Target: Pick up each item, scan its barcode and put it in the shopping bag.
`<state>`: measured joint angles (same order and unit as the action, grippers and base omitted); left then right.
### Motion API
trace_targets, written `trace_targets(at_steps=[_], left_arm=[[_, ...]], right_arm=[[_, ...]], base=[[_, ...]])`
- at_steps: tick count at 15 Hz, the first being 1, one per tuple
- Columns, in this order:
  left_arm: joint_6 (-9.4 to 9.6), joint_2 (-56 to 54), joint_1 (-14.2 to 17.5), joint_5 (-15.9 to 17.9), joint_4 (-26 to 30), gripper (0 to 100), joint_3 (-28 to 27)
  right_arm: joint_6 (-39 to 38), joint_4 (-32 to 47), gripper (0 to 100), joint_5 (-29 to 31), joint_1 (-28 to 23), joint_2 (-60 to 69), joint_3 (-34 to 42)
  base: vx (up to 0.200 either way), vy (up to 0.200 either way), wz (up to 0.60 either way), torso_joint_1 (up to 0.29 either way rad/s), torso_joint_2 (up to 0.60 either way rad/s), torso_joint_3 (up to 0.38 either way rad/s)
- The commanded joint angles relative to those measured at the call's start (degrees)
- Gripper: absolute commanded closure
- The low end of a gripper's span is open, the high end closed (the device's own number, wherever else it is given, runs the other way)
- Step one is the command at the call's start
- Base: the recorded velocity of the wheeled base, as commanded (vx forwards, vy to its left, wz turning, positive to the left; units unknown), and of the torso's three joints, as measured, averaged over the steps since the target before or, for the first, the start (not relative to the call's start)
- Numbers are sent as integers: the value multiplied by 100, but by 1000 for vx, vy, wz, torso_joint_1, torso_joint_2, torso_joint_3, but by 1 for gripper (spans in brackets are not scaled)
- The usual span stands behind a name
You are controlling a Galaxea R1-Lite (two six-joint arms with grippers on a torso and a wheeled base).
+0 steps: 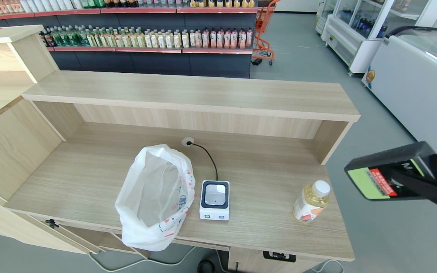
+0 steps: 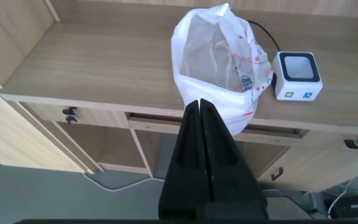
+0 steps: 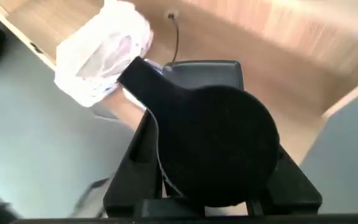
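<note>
- left gripper [image 2: 199, 102]: fingers pressed together and holding nothing. it hangs in front of and above the counter's [image 1: 264, 178] front edge, aimed at the shopping bag [image 1: 157, 197]. nothing steadies the bag, so i judge a dropped item could drag it off.
- shopping bag: stands near the front edge, left of centre, mouth open upward, its lower part sagging over that edge. the slack rim may fold inward and block an item.
- scanner [image 1: 214, 200]: just beside the bag, toward the right edge, close to the front edge, with its window facing up. a code that is not turned down onto the window will likely not read.
- bottle [image 1: 311, 201]: upright, cap up, long axis vertical, near the front right corner. it stands between the scanner and the held item, so a low sweep could knock it over and it could roll off the front edge.
- black box [image 1: 385, 174]: the item in hand, in the air beyond the counter's right edge. its long axis runs roughly along the counter's length, and the end with the green and red label points toward the counter.
- right gripper [image 1: 417, 176]: pinches the black box at its far end. the grip is far from the labelled end, so the box may pivot or slip. here it would fall to the floor, not onto the counter.
</note>
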<state>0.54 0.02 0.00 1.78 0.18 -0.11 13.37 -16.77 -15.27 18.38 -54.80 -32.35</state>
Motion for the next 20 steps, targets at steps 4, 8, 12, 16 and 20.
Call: trace_targets(at_steps=[4, 8, 12, 16, 20], left_arm=[[-1, 6, 0, -2, -1, 100, 2], [-1, 6, 0, -2, -1, 100, 2], [-1, 6, 0, 7, 8, 100, -7], [8, 6, 0, -2, 8, 100, -7], [8, -2, 0, -2, 8, 100, 2]], right_arm=[[-2875, 1062, 100, 112, -63, -1138, -166], [-2937, 1027, 100, 112, -54, -1437, -122], [-2937, 1018, 100, 112, -54, -1455, 1], [-2946, 1018, 100, 112, -63, -1235, 186], [-2928, 1018, 100, 112, -98, -1112, 177]], base=[[0, 0, 0, 0, 0, 0], [0, 0, 0, 0, 0, 0], [0, 0, 0, 0, 0, 0], [0, 0, 0, 0, 0, 0], [0, 100, 0, 1, 2, 1]])
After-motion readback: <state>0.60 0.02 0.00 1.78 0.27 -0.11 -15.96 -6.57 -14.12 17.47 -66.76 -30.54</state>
